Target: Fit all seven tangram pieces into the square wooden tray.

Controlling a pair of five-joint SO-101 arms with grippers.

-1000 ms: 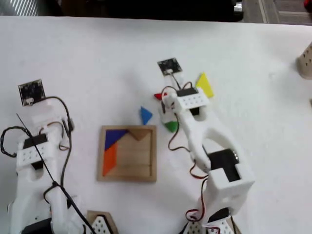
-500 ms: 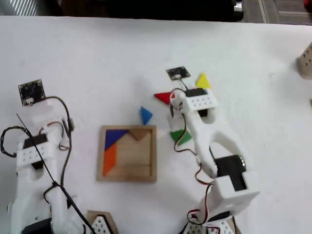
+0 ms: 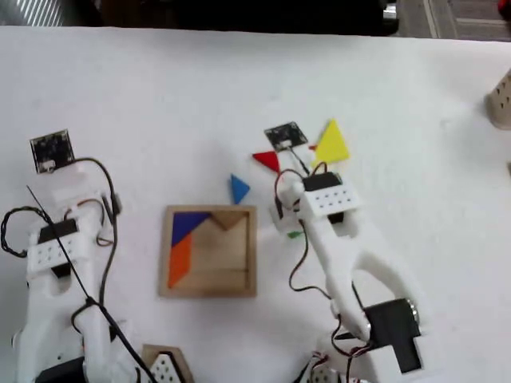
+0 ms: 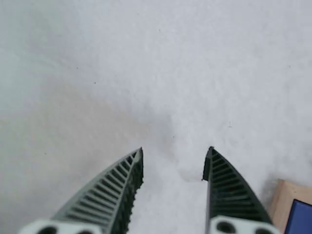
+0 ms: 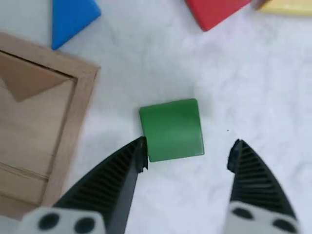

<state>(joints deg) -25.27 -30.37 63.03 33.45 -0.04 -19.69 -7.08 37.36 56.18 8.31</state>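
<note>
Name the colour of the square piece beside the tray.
Green. The square shows best in the right wrist view.

Table [image 3: 144, 96]: white, slightly textured surface, spans most of the high view.

Lying directly on it:
- square wooden tray [image 3: 209, 292], lower centre of frame, flat.
- blue triangle [image 3: 238, 188], just above the tray's upper right corner, apart from it.
- red triangle [image 3: 267, 159], up and right of the blue one, not touching it.
- yellow triangle [image 3: 332, 143], right of the red, upper centre-right.
- green square [image 5: 171, 129], flat, near the tray's right side, gap between them.
- beige perforated object [image 3: 501, 100], at the right edge, cut off by the frame.
</note>
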